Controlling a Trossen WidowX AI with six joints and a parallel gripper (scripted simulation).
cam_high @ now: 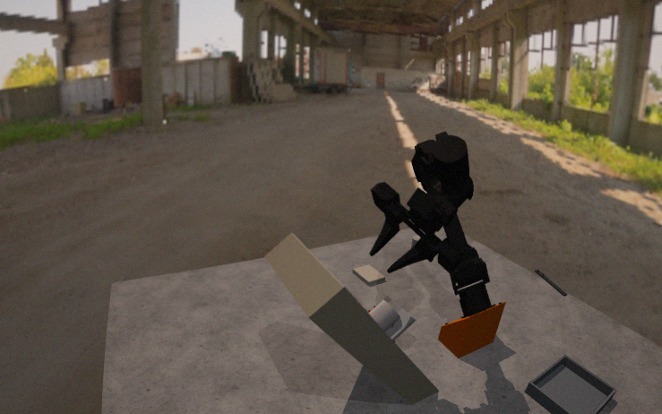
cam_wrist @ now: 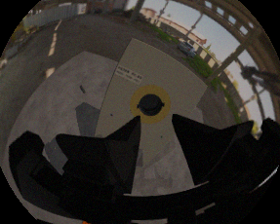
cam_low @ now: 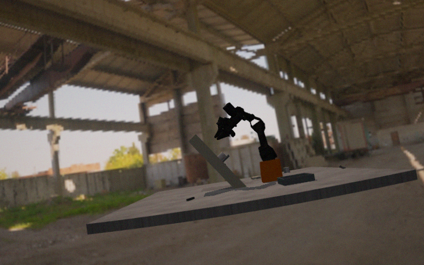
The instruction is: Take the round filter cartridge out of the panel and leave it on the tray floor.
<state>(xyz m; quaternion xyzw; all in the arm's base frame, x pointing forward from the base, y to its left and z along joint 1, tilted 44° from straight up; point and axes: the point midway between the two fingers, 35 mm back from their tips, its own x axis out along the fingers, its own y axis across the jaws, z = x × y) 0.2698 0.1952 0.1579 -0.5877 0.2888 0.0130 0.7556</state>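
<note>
The light grey cylindrical cartridge (cam_high: 384, 314) (cam_low: 221, 156) is out of its hole, by the sloping face of the service panel (cam_high: 369, 344) (cam_low: 213, 161) (cam_wrist: 161, 68), just above a small grey ledge (cam_high: 403, 329). Whether it rests on the ledge or touches it is not clear. In the wrist view the panel's round hole (cam_wrist: 150, 105) is dark and empty inside a yellow ring (cam_wrist: 150, 90). My gripper (cam_high: 380, 263) (cam_low: 216, 138) (cam_wrist: 156, 119) is open and empty, above and apart from the cartridge. The cartridge is not plainly visible in the wrist view. The grey tray (cam_high: 541, 400) (cam_low: 295, 179) holds nothing that shows.
A flat beige block (cam_high: 368, 273) lies on the table behind the panel's near side. A thin dark bar (cam_high: 550, 282) lies at the table's right edge. A small dark piece (cam_low: 190, 198) lies near the front edge in the exterior view. The tray is beside the orange arm base (cam_high: 472, 332) (cam_low: 271, 171).
</note>
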